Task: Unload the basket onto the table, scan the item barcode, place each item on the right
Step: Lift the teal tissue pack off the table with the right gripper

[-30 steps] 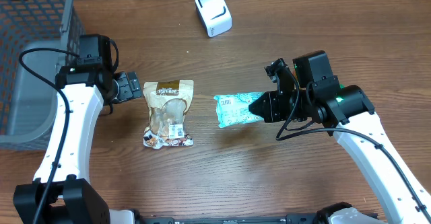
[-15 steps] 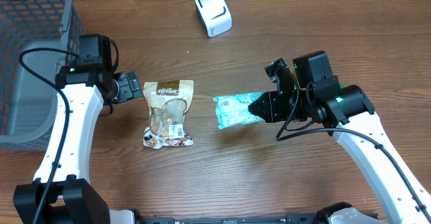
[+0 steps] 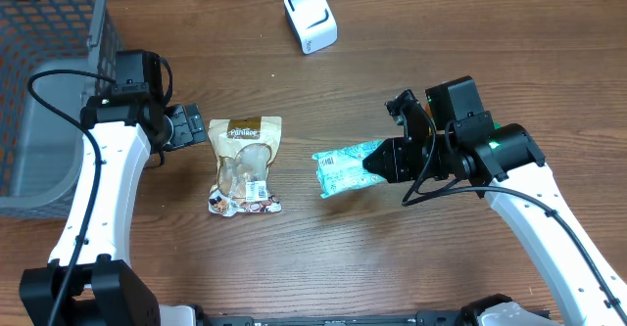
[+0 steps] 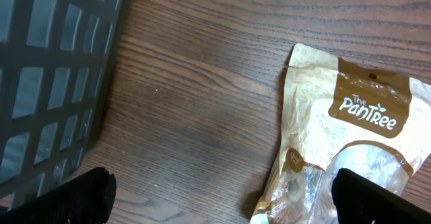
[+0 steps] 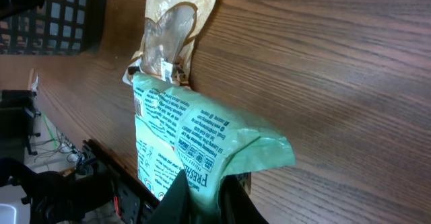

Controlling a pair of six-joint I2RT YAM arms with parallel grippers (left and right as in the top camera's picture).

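Note:
My right gripper (image 3: 376,160) is shut on one end of a mint-green snack packet (image 3: 343,170), holding it above the table right of centre. In the right wrist view the packet (image 5: 195,133) sticks out from between my dark fingers (image 5: 176,200) with its printed text side showing. A white barcode scanner (image 3: 311,18) stands at the back of the table, well away from the packet. My left gripper (image 3: 196,128) is open beside the top edge of a brown PanTree pouch (image 3: 245,164) lying flat. The left wrist view shows that pouch (image 4: 350,116) near its right finger (image 4: 377,200).
A grey mesh basket (image 3: 39,81) fills the far left and also shows in the left wrist view (image 4: 47,83). The wooden table (image 3: 313,257) runs under everything. The right arm's cables hang just behind its gripper.
The green packet has turned in my right gripper and dropped slightly, still showing the same printed face upward. The left arm and the brown pouch have not moved.

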